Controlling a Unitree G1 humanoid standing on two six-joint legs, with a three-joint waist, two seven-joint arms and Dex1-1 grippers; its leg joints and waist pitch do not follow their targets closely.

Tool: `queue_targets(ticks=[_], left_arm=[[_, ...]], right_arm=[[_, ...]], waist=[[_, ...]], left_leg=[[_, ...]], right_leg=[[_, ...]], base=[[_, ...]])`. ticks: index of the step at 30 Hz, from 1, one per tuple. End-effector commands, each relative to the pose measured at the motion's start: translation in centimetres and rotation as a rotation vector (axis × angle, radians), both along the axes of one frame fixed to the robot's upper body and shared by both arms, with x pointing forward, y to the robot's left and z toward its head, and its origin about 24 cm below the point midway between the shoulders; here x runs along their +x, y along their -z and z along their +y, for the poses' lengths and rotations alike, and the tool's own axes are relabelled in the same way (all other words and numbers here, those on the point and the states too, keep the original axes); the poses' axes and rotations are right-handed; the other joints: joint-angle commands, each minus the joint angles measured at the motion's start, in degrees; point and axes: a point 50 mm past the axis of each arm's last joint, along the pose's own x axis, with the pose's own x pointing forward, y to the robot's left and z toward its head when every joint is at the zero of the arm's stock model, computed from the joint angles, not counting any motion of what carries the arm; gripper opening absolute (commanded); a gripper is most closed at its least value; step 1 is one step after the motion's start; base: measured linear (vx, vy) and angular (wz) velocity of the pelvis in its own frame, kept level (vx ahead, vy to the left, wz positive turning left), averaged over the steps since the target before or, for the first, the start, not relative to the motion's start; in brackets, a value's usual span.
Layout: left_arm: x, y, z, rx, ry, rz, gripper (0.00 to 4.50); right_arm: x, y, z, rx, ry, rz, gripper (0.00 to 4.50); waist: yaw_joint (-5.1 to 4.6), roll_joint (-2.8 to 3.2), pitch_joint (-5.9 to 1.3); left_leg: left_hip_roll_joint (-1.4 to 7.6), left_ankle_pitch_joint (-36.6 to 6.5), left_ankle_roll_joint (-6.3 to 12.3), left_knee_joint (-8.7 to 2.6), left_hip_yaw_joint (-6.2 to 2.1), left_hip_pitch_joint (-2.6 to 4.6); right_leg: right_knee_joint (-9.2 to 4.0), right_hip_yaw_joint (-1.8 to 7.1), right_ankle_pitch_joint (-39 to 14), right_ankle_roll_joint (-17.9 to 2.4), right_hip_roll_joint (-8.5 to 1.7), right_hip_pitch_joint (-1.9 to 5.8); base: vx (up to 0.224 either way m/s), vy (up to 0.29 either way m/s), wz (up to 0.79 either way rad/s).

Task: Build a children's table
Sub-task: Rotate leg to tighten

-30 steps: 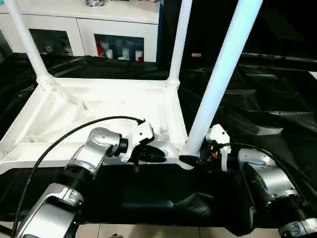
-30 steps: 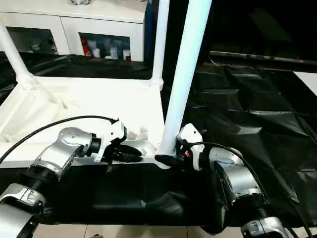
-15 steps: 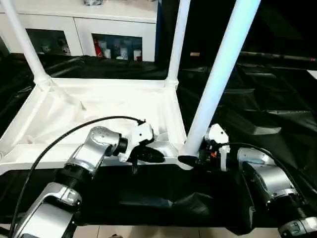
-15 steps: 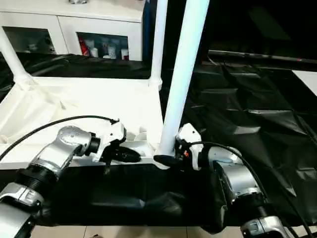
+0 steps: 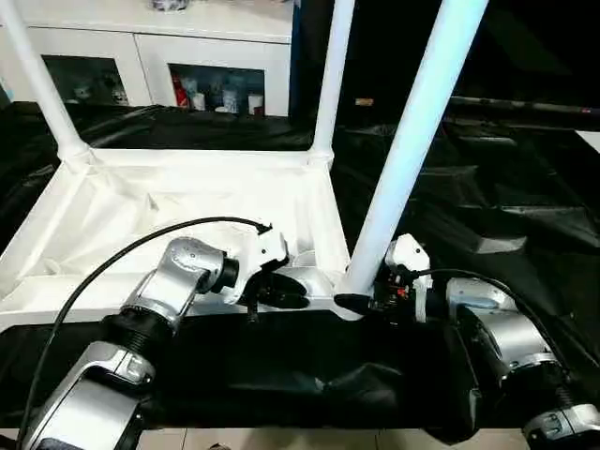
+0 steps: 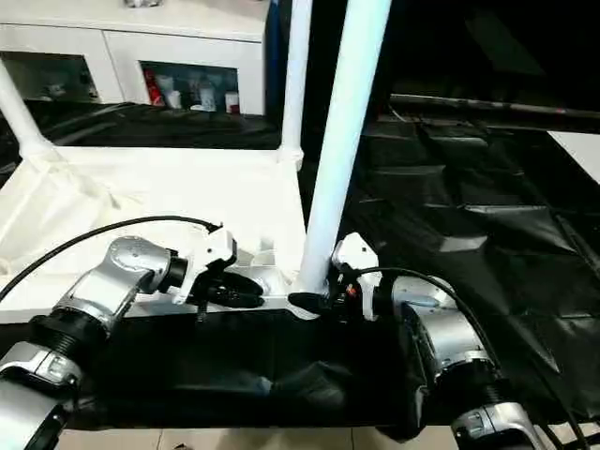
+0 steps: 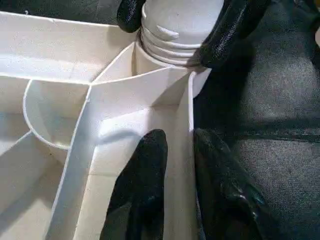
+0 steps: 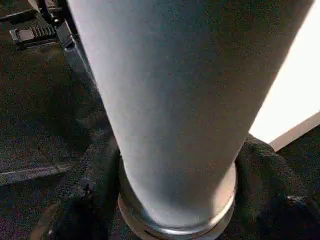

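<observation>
The white tabletop (image 5: pixel 141 197) lies underside up on the black drape. Two white legs (image 5: pixel 37 84) (image 5: pixel 330 84) stand in its far corners. A third leg (image 5: pixel 412 141) stands in the near right corner socket, and its ribbed base (image 7: pixel 175 25) shows in the left wrist view. My right gripper (image 5: pixel 356 302) is shut on that base, one black finger (image 7: pixel 235 30) on each side. My left gripper (image 5: pixel 286 292) points along the near rim towards that corner. It is open, its fingers (image 7: pixel 145 180) astride the rim wall, the inner one slightly off it.
A white glass-door cabinet (image 5: pixel 216 56) stands behind the table. Wrinkled black drape (image 5: pixel 487 187) covers the surface to the right of the tabletop. A black cable (image 5: pixel 122 258) arcs over my left forearm above the tabletop's near edge.
Both grippers keep their places at the near right corner. Only the whole head view has shifted slightly.
</observation>
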Motion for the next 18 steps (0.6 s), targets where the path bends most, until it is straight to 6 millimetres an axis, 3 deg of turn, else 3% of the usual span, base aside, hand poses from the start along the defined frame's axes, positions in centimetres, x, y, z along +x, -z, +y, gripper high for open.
queue_targets(ticks=[1, 18], left_arm=[[-0.56, 0.54, 0.12, 0.011, 0.025, 0.049, 1.03], [-0.21, 0.38, -0.18, 0.04, 0.019, 0.012, 1.03]], right_arm=[[-0.25, 1.1, -0.59, -0.06, 0.006, 0.042, 2.72], [-0.05, 0.84, -0.67, -0.066, -0.001, 0.029, 2.72]], waist=[[0.03, 0.01, -2.97], [0.06, 0.12, -2.84]], left_leg=[[2.36, -13.8, 1.56, -4.15, -1.12, 0.42], [2.39, -14.84, 1.43, -4.25, -1.09, 0.55]], right_leg=[[-4.29, 2.17, -11.38, -13.03, -3.15, 2.34], [-4.59, 2.23, -13.09, -12.7, -3.11, 2.21]], base=[[0.0, 0.0, 0.0], [0.0, 0.0, 0.0]])
